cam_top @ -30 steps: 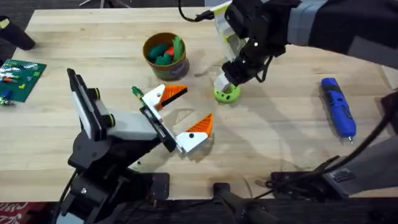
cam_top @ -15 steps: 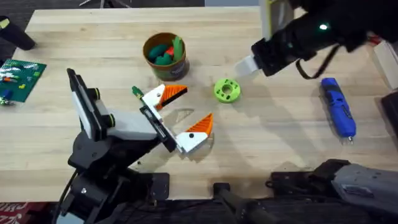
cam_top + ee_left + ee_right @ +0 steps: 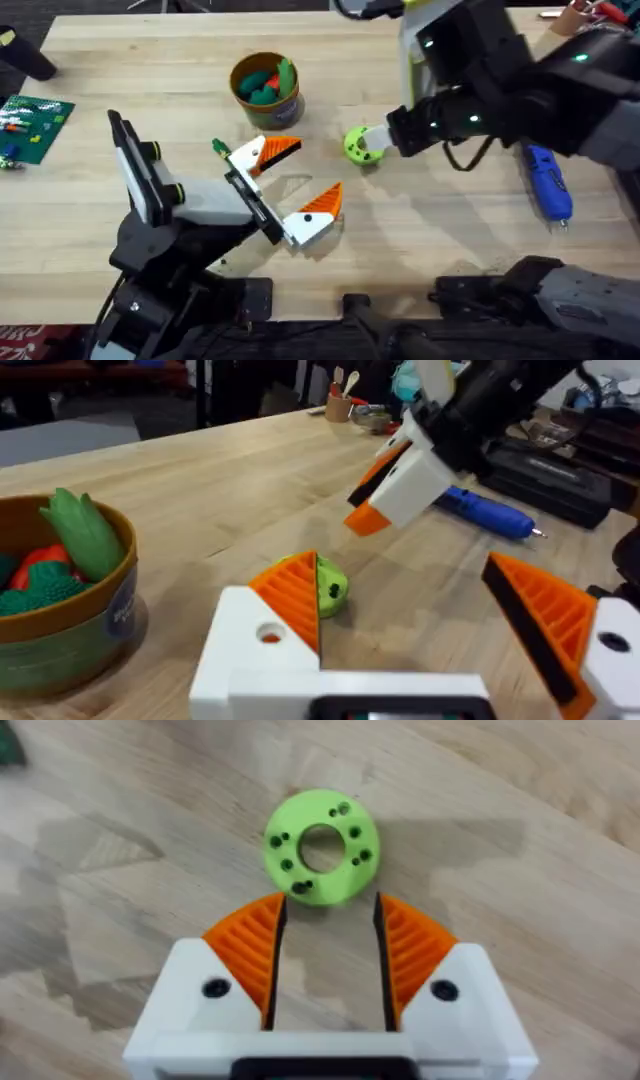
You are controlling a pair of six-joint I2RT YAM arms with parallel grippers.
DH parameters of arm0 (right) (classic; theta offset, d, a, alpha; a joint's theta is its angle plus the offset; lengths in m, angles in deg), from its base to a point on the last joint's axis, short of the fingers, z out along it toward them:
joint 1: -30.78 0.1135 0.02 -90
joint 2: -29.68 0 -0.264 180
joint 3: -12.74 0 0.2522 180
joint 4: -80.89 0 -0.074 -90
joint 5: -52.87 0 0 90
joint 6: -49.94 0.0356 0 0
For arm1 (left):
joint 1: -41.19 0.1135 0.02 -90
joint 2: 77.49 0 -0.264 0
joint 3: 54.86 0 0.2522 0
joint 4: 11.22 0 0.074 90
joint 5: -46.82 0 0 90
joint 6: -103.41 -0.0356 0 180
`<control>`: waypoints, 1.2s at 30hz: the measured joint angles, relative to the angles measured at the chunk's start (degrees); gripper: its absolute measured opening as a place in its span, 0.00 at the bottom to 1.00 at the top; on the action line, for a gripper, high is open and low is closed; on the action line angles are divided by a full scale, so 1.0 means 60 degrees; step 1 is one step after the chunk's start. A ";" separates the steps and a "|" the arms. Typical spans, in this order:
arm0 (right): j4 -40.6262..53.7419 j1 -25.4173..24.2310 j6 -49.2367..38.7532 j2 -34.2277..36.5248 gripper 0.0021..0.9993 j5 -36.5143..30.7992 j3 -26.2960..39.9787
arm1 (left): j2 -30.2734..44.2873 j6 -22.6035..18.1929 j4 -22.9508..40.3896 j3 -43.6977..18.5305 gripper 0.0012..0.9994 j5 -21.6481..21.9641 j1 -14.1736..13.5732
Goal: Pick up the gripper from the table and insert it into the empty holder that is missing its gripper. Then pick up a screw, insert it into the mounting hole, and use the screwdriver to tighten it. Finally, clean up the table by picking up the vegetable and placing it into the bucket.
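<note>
A lime-green ring with a centre hole lies flat on the table. My right gripper is open, and the ring lies just beyond its orange pads, outside the gap. In the overhead view the right gripper is at the ring's right side. My left gripper hangs open and empty left of the ring. The blue screwdriver lies at the right. The bucket holds green and red vegetables. The holder and the screw are out of view.
A small green piece lies by the left gripper's far finger. A green board sits at the table's left edge, and a black object sits in the far left corner. Bare wood lies between the ring and the screwdriver.
The right gripper left the ring, swung up and to the right, then came back low beside it. The ring stays on the table. The left arm has not moved.
</note>
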 joint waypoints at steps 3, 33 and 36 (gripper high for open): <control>-0.0190 0.0126 0.0026 0.0431 0.51 0.0097 -0.0012 | 0.0000 0.0000 0.0000 0.0000 0.98 0.0000 0.0000; -0.0664 0.0813 -0.0156 0.2438 0.47 0.0128 -0.0048 | 0.0003 0.0000 0.0000 0.0000 0.98 0.0000 0.0000; -0.0668 0.0813 -0.0145 0.2438 0.37 0.0124 -0.0048 | 0.0000 -0.0004 0.0000 0.0000 0.98 0.0000 0.0000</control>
